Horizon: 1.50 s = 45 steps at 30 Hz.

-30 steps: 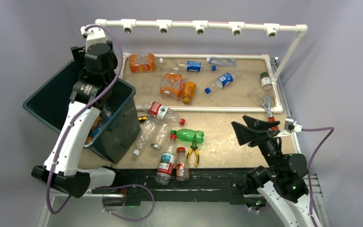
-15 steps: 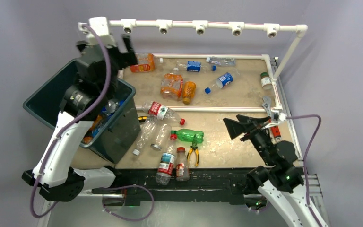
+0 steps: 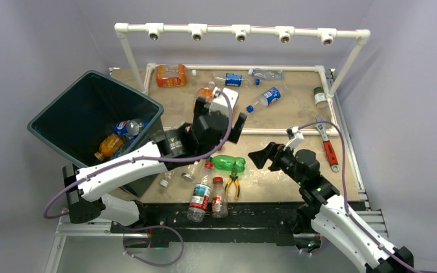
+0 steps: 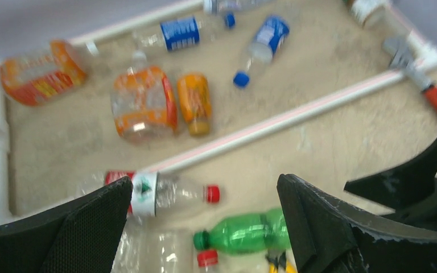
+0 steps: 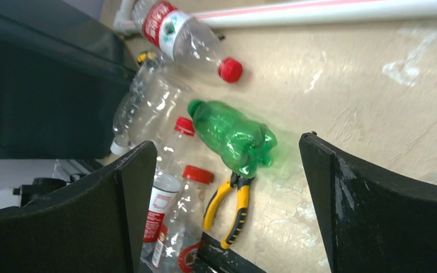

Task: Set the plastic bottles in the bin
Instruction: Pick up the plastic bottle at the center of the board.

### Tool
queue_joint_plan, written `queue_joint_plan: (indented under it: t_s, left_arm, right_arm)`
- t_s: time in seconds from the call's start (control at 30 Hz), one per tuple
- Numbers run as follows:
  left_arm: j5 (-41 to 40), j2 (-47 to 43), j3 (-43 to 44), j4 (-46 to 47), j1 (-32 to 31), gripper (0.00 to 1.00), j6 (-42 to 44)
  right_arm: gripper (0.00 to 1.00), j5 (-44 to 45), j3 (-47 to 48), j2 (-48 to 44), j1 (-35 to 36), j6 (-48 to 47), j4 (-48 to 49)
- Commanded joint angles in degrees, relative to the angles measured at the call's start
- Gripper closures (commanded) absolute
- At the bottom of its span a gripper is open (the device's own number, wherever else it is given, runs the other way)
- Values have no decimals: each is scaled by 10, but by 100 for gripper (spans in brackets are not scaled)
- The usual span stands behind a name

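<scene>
Your left gripper (image 4: 205, 182) hangs with its black fingers spread wide and nothing between them. It is above a clear plastic bottle with a red-and-white label and red cap (image 4: 159, 190), which lies on the sandy tabletop (image 4: 330, 142). Your right gripper (image 5: 227, 142) is likewise wide apart and empty. It frames a crumpled green plastic bottle with a green cap (image 5: 233, 136), lying on its side with its base touching the yellow-handled pliers (image 5: 227, 207). Beyond the white pipe (image 4: 273, 122) lie squashed orange bottles (image 4: 143, 102) and clear bottles with blue labels (image 4: 179, 33). The dark teal rectangular plastic bin (image 3: 85, 105) sits tilted at the table's left. It holds an orange bottle (image 3: 109, 145) and a blue-labelled bottle (image 3: 126, 126).
</scene>
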Motion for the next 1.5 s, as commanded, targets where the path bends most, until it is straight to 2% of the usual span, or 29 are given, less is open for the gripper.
queue_joint_plan:
  t_s: [0.0,0.13,0.33,0.77,0.9,1.13,1.37,1.47]
  left_arm:
    - [26,-48,-167,126,-8,1,-112]
    - [24,-63,-261,174,-11,1,-204]
    - [43,-112,-355,250,-11,1,-253]
    - [89,-160,-410,275,-12,1,-313]
    - [91,-169,-419,294,-11,1,-322]
    - [93,-176,-427,292,-11,1,-324]
    - [90,-185,-430,287,-12,2,-328]
    - [88,-188,-431,286,-12,2,-329]
  right_arm:
    - [2,-64,-68,33,3,58,104]
    - [1,-93,-102,94,3,71,176]
    - [1,-122,-130,193,2,93,301]
    - [2,-136,-110,394,2,117,471]
    - [7,-153,-103,427,2,119,513]
    - [22,-172,-96,474,3,131,564]
    - [27,-214,-85,530,3,148,604]
    - [41,-221,-89,537,3,152,615]
